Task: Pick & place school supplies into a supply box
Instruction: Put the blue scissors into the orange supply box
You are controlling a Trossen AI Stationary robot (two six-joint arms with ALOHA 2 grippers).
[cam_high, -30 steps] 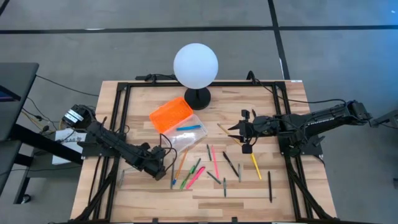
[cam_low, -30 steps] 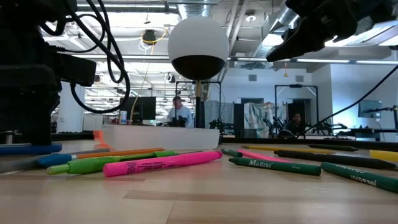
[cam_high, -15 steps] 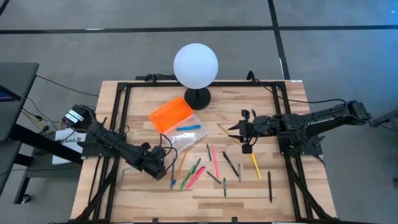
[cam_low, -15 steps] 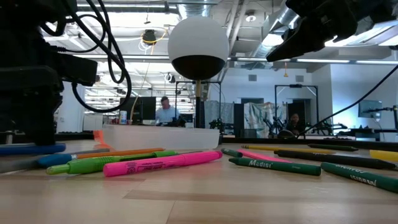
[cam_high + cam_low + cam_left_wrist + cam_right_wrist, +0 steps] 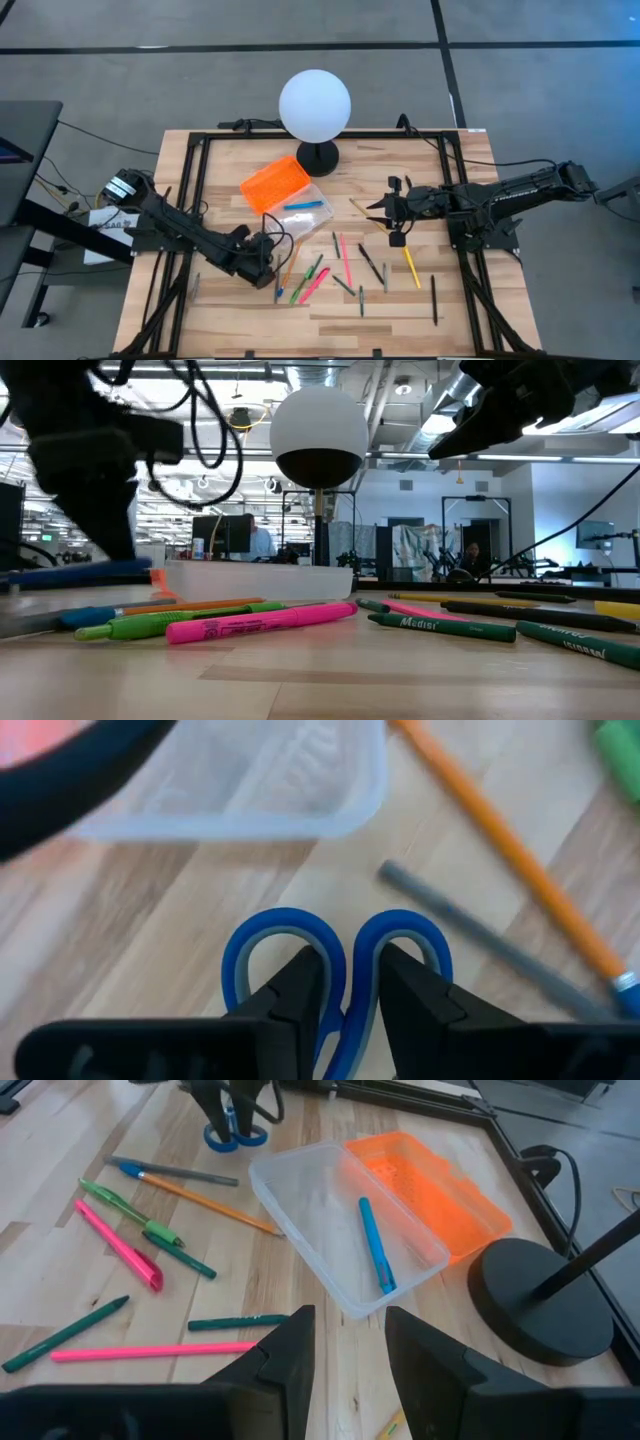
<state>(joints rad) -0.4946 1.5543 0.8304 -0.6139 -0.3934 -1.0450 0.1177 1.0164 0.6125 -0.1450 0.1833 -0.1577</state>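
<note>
The supply box (image 5: 300,218) lies open left of the table's middle. Its clear body holds a blue pen (image 5: 375,1245), and its orange lid (image 5: 273,183) is folded back toward the far left. My left gripper (image 5: 262,250) hangs just near-left of the box, shut on the blue-handled scissors (image 5: 340,955). Pens, pencils and markers (image 5: 340,262) lie scattered on the wood to the right of it. My right gripper (image 5: 345,1330) hovers open above the table right of the box, with nothing between its fingers. My left gripper comes down on the scissors steeply from above. One fingertip (image 5: 305,982) stands in each handle loop, and the loops' inner rims (image 5: 350,970) are pinched between the two. The scissors (image 5: 75,572) hang nearly level, raised off the table.
A white globe lamp (image 5: 315,105) stands on its black base (image 5: 318,157) at the far middle. A yellow marker (image 5: 410,265) and a black pen (image 5: 434,298) lie toward the right. An orange pencil (image 5: 520,870) and a grey one (image 5: 480,935) lie beside the box. Black frame rails (image 5: 190,200) run along the table's sides.
My left gripper has risen and gone a little toward the supply box, keeping hold of the scissors. The scissors, which lay on the table a second ago, are lifted off it and stay nearly level.
</note>
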